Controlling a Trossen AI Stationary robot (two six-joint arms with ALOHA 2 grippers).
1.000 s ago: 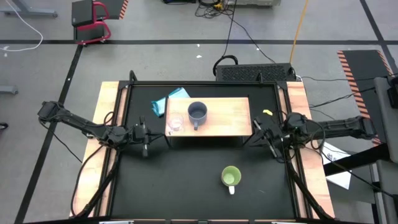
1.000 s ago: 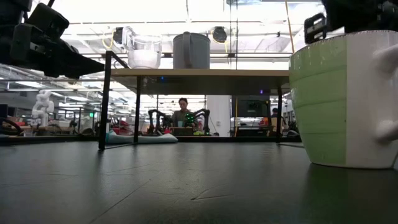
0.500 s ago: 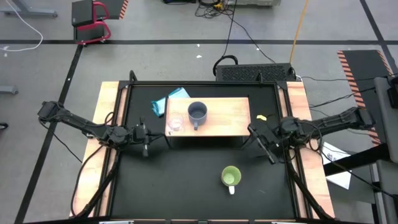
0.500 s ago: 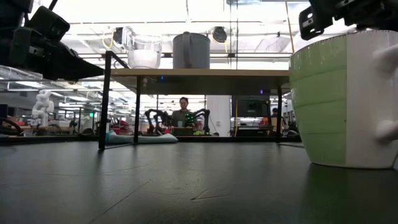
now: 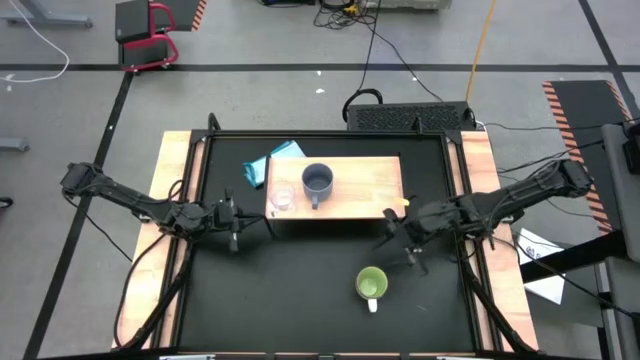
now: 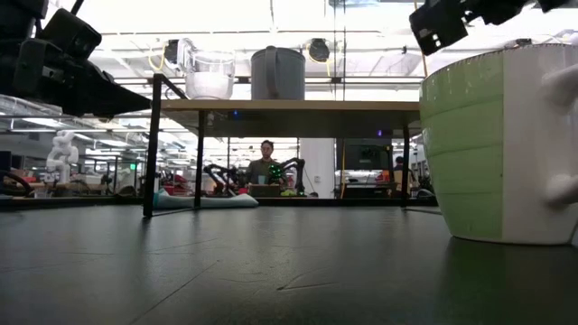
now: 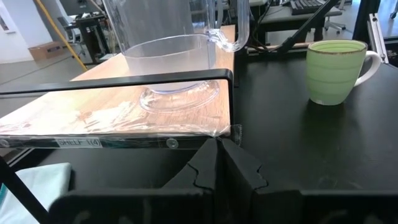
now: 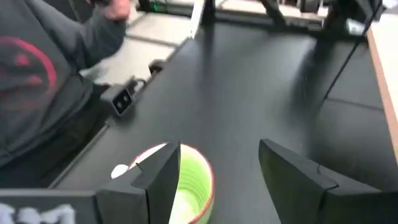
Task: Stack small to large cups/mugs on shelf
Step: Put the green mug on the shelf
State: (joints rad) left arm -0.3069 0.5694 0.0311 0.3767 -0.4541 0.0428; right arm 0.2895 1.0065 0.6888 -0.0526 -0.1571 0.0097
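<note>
Nearing green mug point(image 5: 371, 284): open right end effector point(image 5: 398, 243)

label point(image 7: 74, 142) | on shelf point(image 7: 112, 115) front edge | reads "SHELF", trailing characters unclear

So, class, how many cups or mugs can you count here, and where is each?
3. The glass cup and grey-blue mug stand on the shelf; the green mug sits on the black table.
</note>
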